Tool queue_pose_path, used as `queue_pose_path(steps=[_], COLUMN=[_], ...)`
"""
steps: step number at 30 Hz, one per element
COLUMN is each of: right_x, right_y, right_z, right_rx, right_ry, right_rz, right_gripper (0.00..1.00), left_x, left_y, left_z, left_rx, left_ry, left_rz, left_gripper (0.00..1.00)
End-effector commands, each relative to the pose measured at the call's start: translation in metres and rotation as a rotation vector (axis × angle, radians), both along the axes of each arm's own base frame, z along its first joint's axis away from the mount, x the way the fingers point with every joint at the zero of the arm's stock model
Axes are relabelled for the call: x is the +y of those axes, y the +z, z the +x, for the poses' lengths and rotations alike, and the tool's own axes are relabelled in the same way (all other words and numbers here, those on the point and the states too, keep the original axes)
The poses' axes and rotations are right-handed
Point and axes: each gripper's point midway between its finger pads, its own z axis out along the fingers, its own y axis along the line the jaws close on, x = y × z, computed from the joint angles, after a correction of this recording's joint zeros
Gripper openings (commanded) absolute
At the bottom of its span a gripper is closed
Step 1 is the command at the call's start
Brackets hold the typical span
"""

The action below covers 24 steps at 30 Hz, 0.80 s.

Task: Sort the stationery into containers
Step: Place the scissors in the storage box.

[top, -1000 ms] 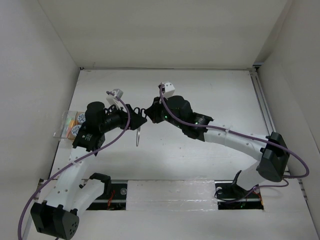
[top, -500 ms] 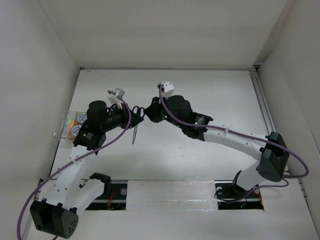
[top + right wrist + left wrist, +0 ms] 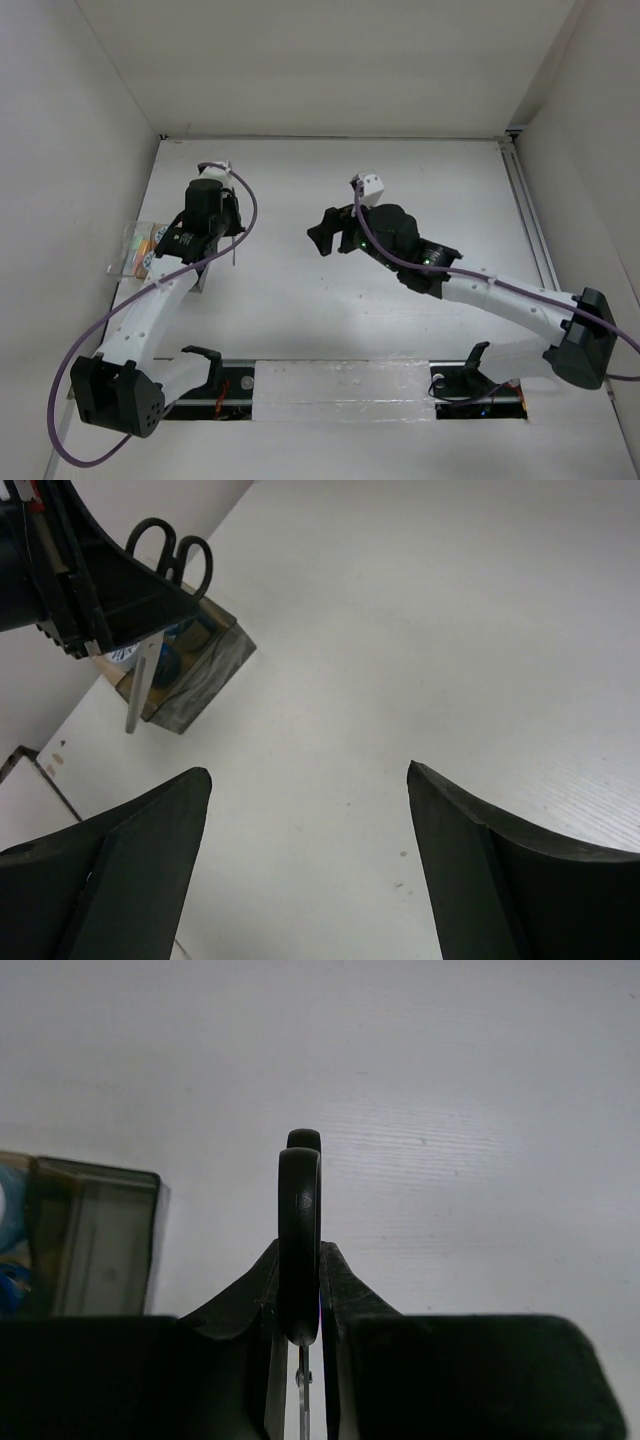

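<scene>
- The left hand is pressed together on the scissors. It pinches them just below the black handle loops, close to the left edge of the bench.
- From the right wrist view, the loops stand up above the fingers. The closed grey blades hang down below, clear of the bench.
- The smoky dark bin sits just to the left of the scissors and nearer the left edge. Its inside looks bare as far as the left wrist view shows.
- The clear bin lies against the left edge beyond the dark one, with the little round rolls in it.
- Step in hand, as I judge it: carrying the scissors to a bin. They are lifted and beside the dark bin, not yet over its opening.
- The next move calls for a short shift toward the left edge so the blades come over the opening. The hand would then lower and tilt, because the bin looks barely longer than the scissors. Dropped upright, they would likely lean on the rim rather than lie inside.
- The right hand is spread wide and holds nothing. It hangs over the middle of the bench, well apart from the left hand, with only bare bench under it.
</scene>
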Motion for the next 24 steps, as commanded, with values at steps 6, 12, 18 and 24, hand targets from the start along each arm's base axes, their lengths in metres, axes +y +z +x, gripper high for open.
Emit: queue_pose_path(steps=[6,12,18,24], right_x=[-0.049,-0.068,-0.079,-0.082], right_y=[0.018,0.025,0.018,0.01], right_z=[-0.011,-0.034,-0.045,-0.046], right_rx=[-0.047,-0.022,-0.028,-0.026], right_ry=[-0.045,-0.011,0.003,0.029], right_rz=[0.038,0.063,0.058,0.04], right_gripper=[0.86,0.86,0.87,0.87], left_x=[0.021,0.06,0.081,0.119], left_y=[0.031,0.031,-0.02,-0.051], left_z=[0.028,0.052,0.052,0.03], left_rx=[-0.192,-0.102,0.007,0.042], left_ry=[-0.163,-0.177,-0.245,-0.184], left_rz=[0.339,0.414,0.47,0.417], left_gripper=[0.0,0.0,0.0,0.0])
